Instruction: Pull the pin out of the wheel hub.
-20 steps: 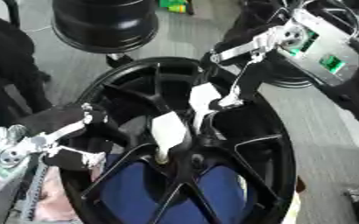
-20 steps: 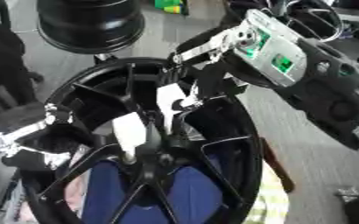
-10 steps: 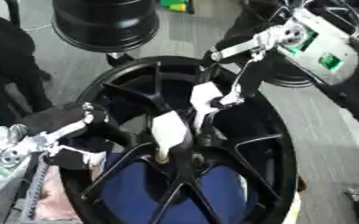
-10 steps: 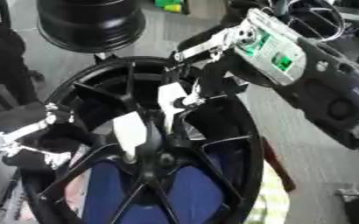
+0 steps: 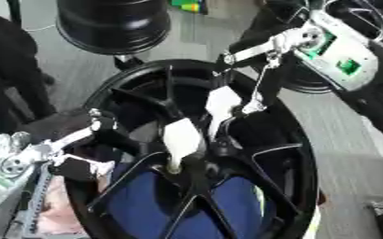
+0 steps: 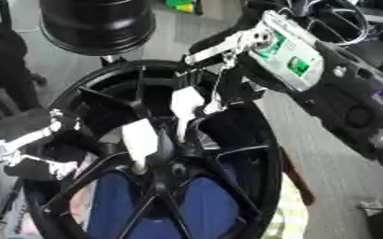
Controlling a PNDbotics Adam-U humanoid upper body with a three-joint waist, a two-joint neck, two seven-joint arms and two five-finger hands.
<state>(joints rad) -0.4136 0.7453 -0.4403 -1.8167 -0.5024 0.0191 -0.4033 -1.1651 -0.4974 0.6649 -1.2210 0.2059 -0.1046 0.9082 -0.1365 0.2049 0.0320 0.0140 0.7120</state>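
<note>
A grey floor is seen behind the work, with a second black rim (image 5: 116, 25) standing at the top left and a small green and yellow object (image 5: 189, 4) at the top edge. At the left, the left hand (image 5: 80, 149) is brought in from the lower corner; its dark fingers are curled against the left side of the black wheel (image 5: 297, 154), apparently bracing it, though what exactly is gripped cannot be made out. The wheel is laid flat and fills the middle of both views, its spokes running to the wheel hub (image 5: 196, 163), with something blue (image 5: 145, 205) seen through the spokes below and a pinkish cloth (image 5: 60, 214) at the lower left. Just above the hub, a white block is set on the pin (image 5: 173, 165), a short light stub rising from the hub, while a second pale piece is seen just beside it, higher up, at the right hand. The pin is judged to be seated in the hub, so the pull itself is left to be done. At the right, a green label (image 6: 297, 65) is carried on the right forearm; no writing on it can be read.
</note>
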